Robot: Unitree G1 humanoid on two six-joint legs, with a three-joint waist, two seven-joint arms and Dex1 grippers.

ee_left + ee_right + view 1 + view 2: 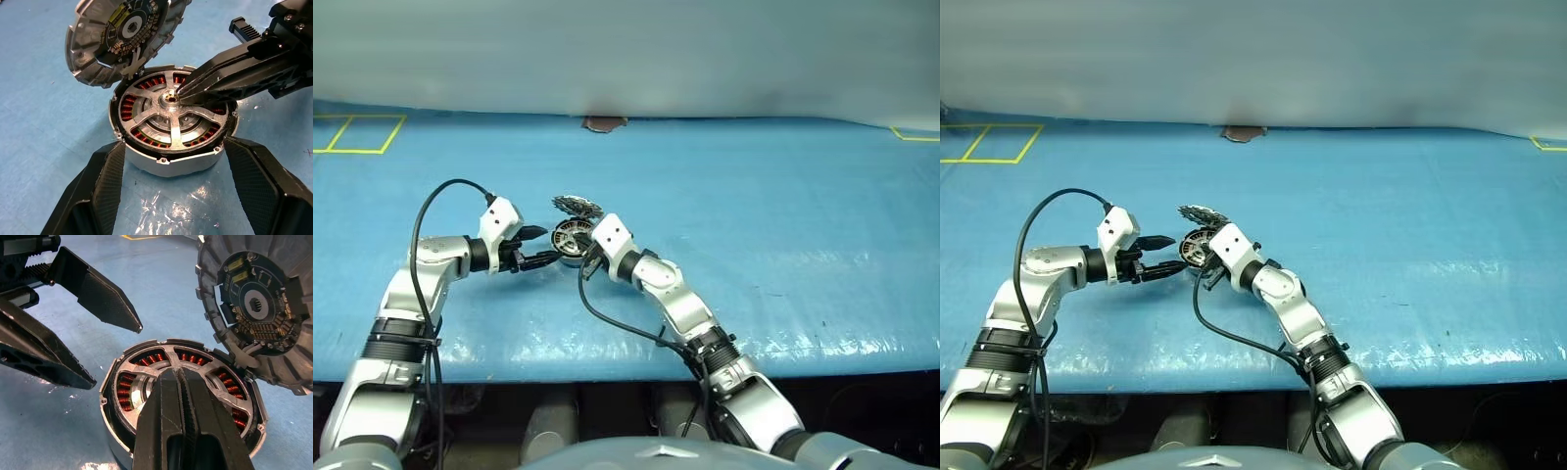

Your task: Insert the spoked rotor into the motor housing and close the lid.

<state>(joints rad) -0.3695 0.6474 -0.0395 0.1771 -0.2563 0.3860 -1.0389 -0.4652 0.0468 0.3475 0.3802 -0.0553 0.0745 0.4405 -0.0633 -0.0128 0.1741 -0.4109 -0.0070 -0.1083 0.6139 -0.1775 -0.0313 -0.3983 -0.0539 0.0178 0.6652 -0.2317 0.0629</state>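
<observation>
Copper-red windings are seen under the silver-grey rotor (171,115) inside the silver housing (168,164). The grey, scalloped lid (122,36) is faced with a dark, gold-flecked circuit pattern. The worktop (783,215) is blue, both tools black

No text, label or number can be read anywhere

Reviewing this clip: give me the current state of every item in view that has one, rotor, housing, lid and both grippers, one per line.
spoked rotor: seated flat inside the housing, over the copper windings.
motor housing: upright on the blue table, top uncovered.
lid: open, tilted up at the housing's rim, inner face showing.
left gripper: open, fingers just short of the housing.
right gripper: shut, tips over the rotor's hub.
</observation>
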